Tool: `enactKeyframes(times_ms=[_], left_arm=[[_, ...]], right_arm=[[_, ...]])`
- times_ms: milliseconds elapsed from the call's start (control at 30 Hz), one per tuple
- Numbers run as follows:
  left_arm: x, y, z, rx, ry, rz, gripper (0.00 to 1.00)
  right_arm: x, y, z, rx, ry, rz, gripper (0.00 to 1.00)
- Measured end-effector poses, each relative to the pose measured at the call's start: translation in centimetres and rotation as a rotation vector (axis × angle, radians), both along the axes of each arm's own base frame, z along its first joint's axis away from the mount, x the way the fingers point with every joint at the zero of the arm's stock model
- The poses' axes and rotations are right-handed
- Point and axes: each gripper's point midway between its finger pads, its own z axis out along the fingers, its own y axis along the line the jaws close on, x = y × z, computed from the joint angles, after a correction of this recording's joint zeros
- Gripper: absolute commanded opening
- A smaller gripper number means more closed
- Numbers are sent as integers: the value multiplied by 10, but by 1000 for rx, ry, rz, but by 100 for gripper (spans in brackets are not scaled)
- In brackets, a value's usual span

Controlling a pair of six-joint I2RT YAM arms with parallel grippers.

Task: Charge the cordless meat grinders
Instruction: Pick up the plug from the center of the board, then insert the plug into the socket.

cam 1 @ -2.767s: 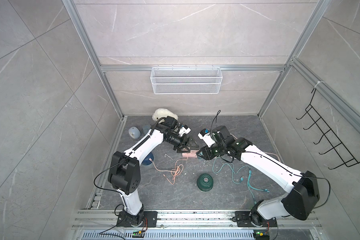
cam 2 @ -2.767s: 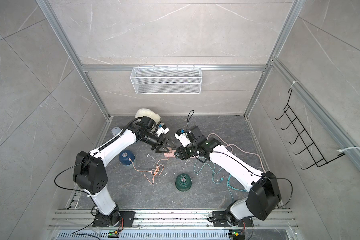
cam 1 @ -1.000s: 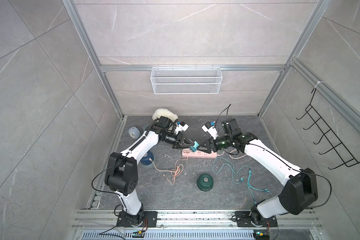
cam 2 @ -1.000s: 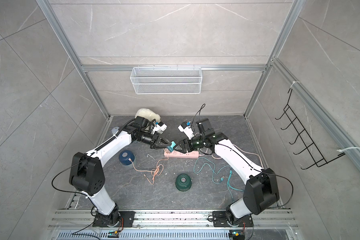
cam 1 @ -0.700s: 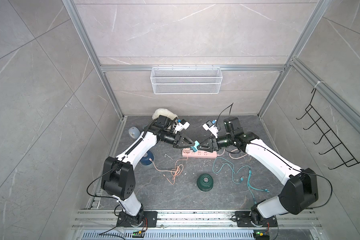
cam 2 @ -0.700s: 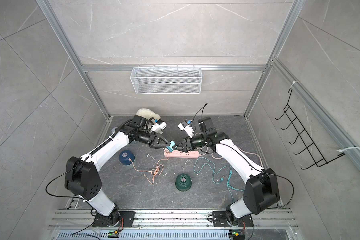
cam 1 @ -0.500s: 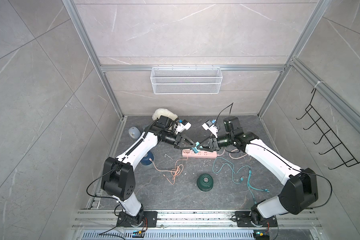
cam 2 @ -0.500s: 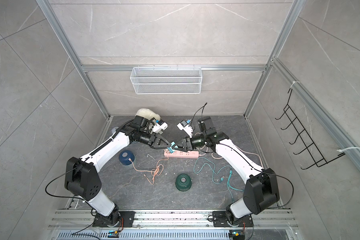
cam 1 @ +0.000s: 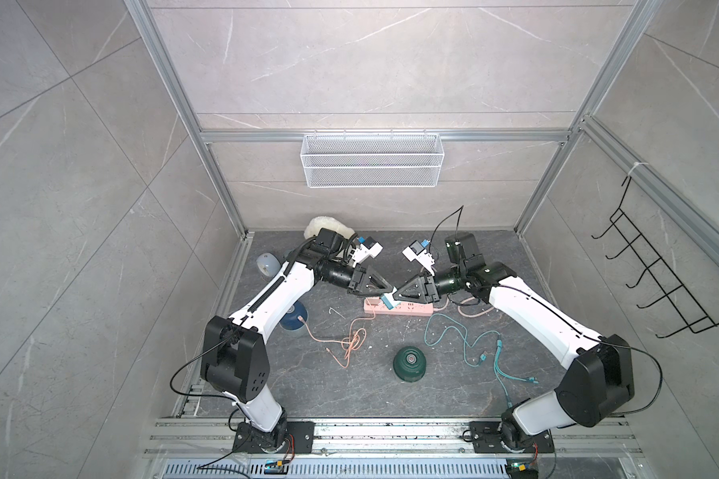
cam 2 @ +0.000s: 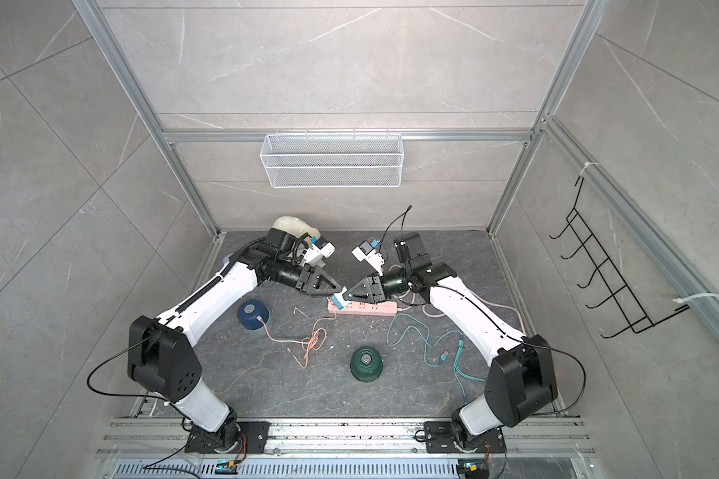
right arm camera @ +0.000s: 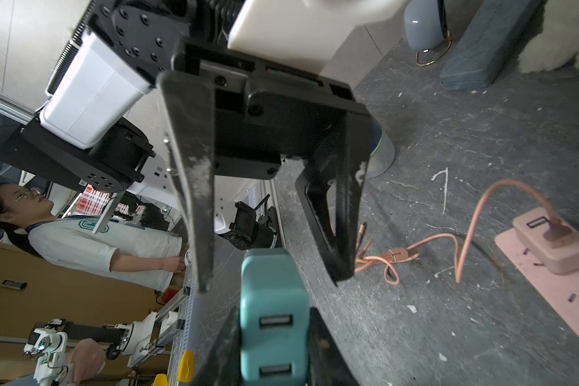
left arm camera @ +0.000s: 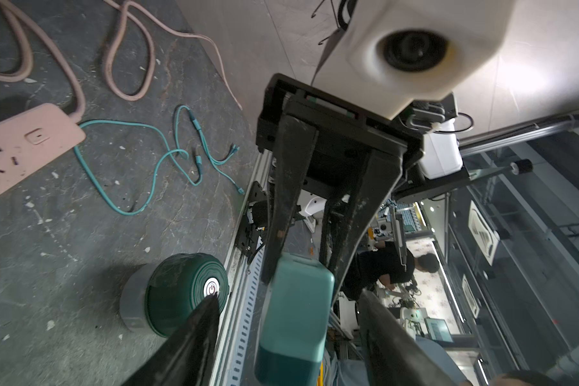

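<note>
Overhead, the two arms meet tip to tip just above the left end of the pink power strip [cam 1: 414, 309], with a teal adapter [cam 1: 387, 299] at the meeting point. The right gripper [cam 1: 394, 296] is clamped on that adapter: the right wrist view shows the teal block pinched between its two dark fingers, USB ports facing the camera. The left gripper [cam 1: 385, 291] has its jaws spread wide on either side of the same block, and both wrist views show a clear gap between each of its fingers and the teal sides. Neither grinder is anywhere between the jaws. The green grinder [cam 1: 409, 363] stands upright on the dark floor [cam 1: 349, 394], nearer than the grippers and slightly to their right, well apart from them; in the left wrist view its power button sits just past one left fingertip, but lower down and out of contact. The navy blue grinder [cam 2: 253, 315] stands to the left, beside the left forearm, and a pink cable [cam 2: 308, 342] runs up to it from a pink adapter [right arm camera: 549, 247] plugged into the strip. A teal cable [cam 1: 465, 340] lies loose on the right.
</note>
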Motion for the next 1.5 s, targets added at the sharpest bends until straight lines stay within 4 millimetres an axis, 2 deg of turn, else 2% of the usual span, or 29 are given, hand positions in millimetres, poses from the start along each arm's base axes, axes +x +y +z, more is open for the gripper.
enactKeyframes(times_ms=[100, 200, 333, 467, 567, 767, 1033, 1300, 1500], left_arm=[[22, 13, 1, 53, -29, 90, 90], [48, 34, -10, 127, -22, 217, 95], [74, 60, -32, 268, -12, 372, 99], [82, 76, -45, 377, -36, 469, 99], [83, 88, -47, 408, -38, 520, 99], [96, 111, -49, 426, -30, 599, 99], [100, 117, -53, 434, -27, 612, 99], [104, 117, -63, 448, 0, 609, 99], [107, 116, -63, 443, -9, 611, 99]], right_arm=[[8, -6, -9, -91, -44, -51, 10], [26, -17, -26, -232, -109, -132, 11], [48, -40, -63, -444, -234, -194, 14], [62, -61, -97, -628, -349, -175, 15], [74, -74, -118, -755, -413, -109, 15], [100, -77, -154, -878, -516, 92, 16], [118, -77, -171, -930, -606, 229, 16], [116, -75, -188, -921, -605, 294, 16], [122, -73, -191, -893, -619, 294, 16]])
